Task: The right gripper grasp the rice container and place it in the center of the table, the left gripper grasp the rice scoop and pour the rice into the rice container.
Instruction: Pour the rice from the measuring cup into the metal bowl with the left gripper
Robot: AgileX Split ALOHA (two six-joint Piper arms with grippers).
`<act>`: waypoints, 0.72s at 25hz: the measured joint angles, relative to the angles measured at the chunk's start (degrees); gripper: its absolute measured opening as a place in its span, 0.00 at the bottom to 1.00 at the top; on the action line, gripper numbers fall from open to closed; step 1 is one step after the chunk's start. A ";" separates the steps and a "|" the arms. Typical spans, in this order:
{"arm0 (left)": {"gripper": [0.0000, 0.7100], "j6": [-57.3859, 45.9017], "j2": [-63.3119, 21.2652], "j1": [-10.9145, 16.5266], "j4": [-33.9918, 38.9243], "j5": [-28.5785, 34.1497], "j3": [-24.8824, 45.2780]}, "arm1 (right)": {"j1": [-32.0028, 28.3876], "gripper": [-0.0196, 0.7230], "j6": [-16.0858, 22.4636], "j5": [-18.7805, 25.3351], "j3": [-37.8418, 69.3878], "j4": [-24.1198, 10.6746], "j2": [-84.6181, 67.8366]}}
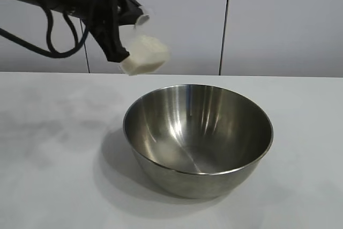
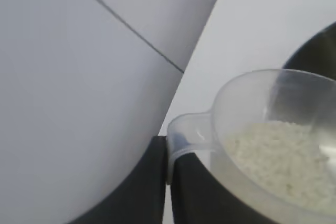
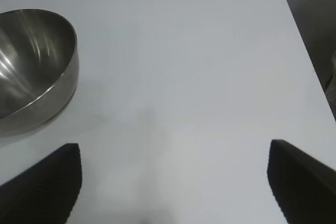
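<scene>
Stainless-steel rice container (image 1: 198, 138) stood upright at mid-table (image 1: 48, 132), its inside bare of grains. Left claw (image 2: 169, 174), fingers pressed together on the handle of the rice scoop (image 1: 143, 53), held it aloft, tilted, above and just behind the container's rim. Rice (image 2: 283, 153) lay in the scoop. Right claw (image 3: 173, 182) hovered spread wide over bare table, beside the container.

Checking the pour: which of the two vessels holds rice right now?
The rice scoop, clamped in the left gripper above the table; the rice container is empty.
</scene>
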 joint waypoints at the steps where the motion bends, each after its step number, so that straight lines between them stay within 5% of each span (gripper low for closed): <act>1: 0.01 5.95 1.19 -0.39 0.05 0.00 0.00 | 0.00 0.92 0.00 0.00 0.00 -0.31 0.00; 11: 0.01 46.24 5.42 -1.19 0.23 -10.13 0.00 | 0.00 0.92 0.00 -0.06 0.00 -0.36 0.00; 18: 0.01 53.37 5.42 -1.46 3.43 -15.29 0.00 | 0.00 0.92 0.00 -0.01 0.00 0.00 0.00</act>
